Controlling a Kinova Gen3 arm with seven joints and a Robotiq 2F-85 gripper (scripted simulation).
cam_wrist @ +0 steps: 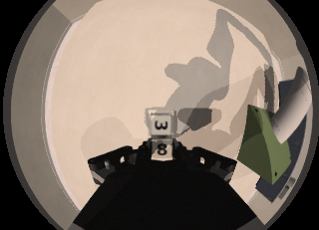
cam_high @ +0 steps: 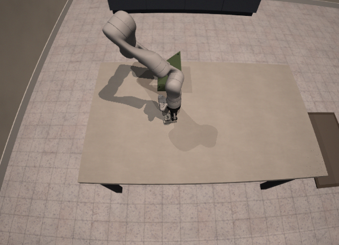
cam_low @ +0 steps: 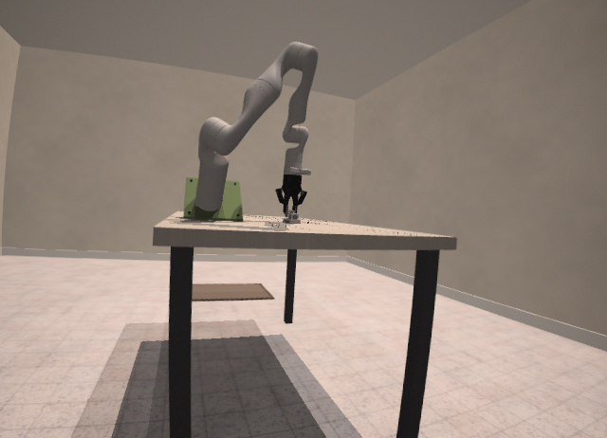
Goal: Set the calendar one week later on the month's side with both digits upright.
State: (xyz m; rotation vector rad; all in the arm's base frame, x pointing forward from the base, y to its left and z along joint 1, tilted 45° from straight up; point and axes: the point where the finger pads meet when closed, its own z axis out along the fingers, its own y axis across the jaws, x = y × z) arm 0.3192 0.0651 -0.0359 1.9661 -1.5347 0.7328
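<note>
My gripper [cam_high: 174,118] [cam_low: 290,212] [cam_wrist: 161,143] points down and is shut on a pale cube [cam_wrist: 161,152] with a dark 8 on its top face. The other pale cube [cam_high: 167,117] [cam_wrist: 160,124] sits in the small light tray [cam_high: 166,122] [cam_wrist: 149,117], right beside the held cube. Its top shows a 3, turned on its side in the wrist view. The held cube is at the tray's other end. I cannot tell whether it touches the tray's floor. The side faces of both cubes are too small or hidden to read.
A green panel [cam_high: 161,85] [cam_low: 237,198] [cam_wrist: 256,140] stands near the arm's base at the back of the table [cam_high: 246,113] [cam_low: 342,241]. Arm shadows fall around the tray. A brown mat [cam_high: 326,143] lies on the floor beyond the right edge.
</note>
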